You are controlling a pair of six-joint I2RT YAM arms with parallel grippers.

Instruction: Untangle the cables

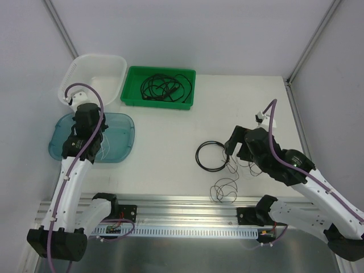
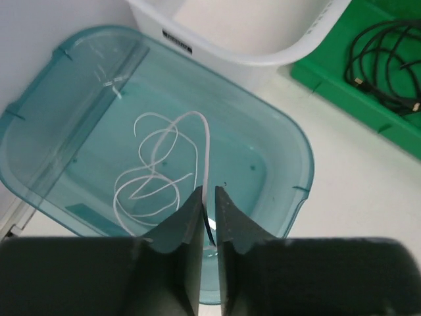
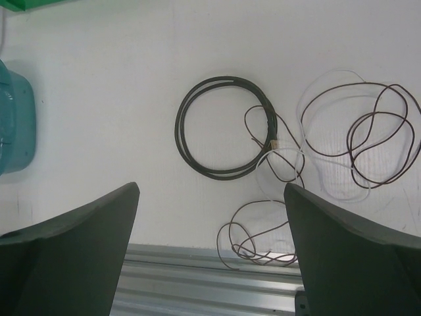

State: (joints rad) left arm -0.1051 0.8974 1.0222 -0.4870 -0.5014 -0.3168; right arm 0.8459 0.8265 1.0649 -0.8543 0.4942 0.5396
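My left gripper (image 2: 208, 189) (image 1: 86, 139) hangs over the teal tray (image 2: 276, 131) (image 1: 122, 139), shut on a thin white cable (image 2: 161, 164) whose loops lie in the tray. My right gripper (image 3: 210, 185) (image 1: 232, 147) is wide open and empty above the table. Below it lies a black coiled cable (image 3: 223, 128) (image 1: 211, 156). A hair-thin brown wire (image 3: 358, 128) (image 1: 226, 190) and another thin white cable (image 3: 289, 149) lie tangled against the coil's right side. More black cables (image 1: 162, 88) (image 2: 388, 59) lie in the green tray (image 1: 132, 96).
A white basket (image 1: 94, 71) (image 2: 250, 52) stands at the back left beside the green tray. A metal rail (image 1: 187, 205) runs along the table's near edge, and loops of the brown wire reach it.
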